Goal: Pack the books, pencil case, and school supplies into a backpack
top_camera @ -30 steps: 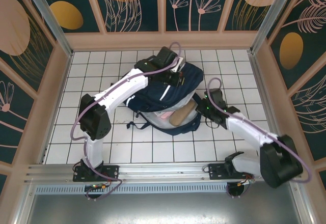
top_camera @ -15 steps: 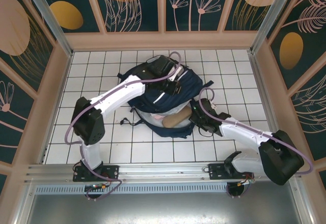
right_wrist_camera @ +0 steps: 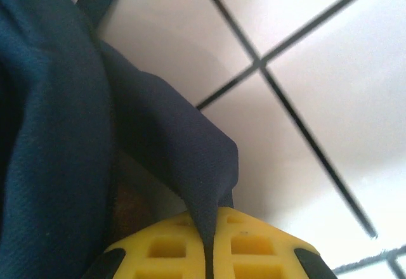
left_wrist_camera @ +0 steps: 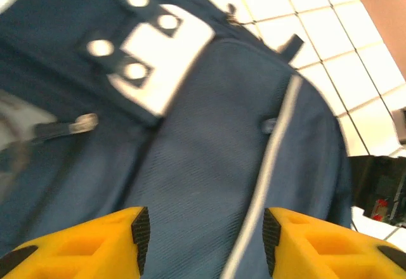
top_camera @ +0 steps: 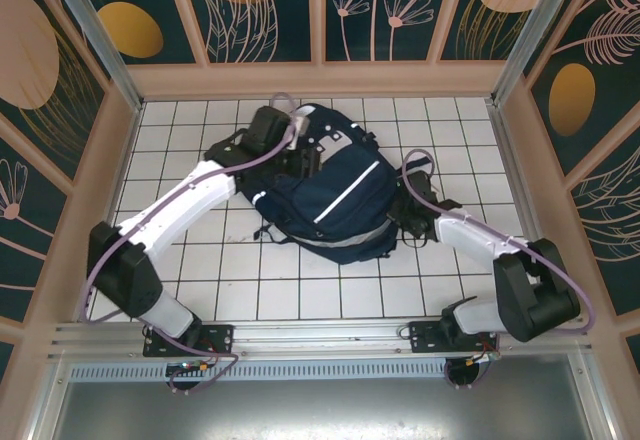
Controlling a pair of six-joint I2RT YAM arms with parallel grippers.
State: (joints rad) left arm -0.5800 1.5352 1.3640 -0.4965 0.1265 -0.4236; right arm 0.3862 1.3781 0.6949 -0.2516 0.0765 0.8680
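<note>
Left tool [left_wrist_camera: 206,234], right tool [right_wrist_camera: 208,248], one backpack [top_camera: 340,200]

The white left arm [top_camera: 190,195] is stretched far forward, and its left hand [left_wrist_camera: 202,231] is held with yellow fingers [left_wrist_camera: 114,241] parted. The right arm [top_camera: 480,245] is bent inward, and the right hand [right_wrist_camera: 209,244] is clamped on a fold of the large navy-blue fabric backpack [right_wrist_camera: 57,133].

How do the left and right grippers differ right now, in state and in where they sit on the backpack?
The left gripper has its fingers apart with nothing between them; the right gripper is pinched shut on a fold of the backpack. The left gripper is over the backpack's far end, the right gripper at its right edge. Both have yellow fingers.
</note>
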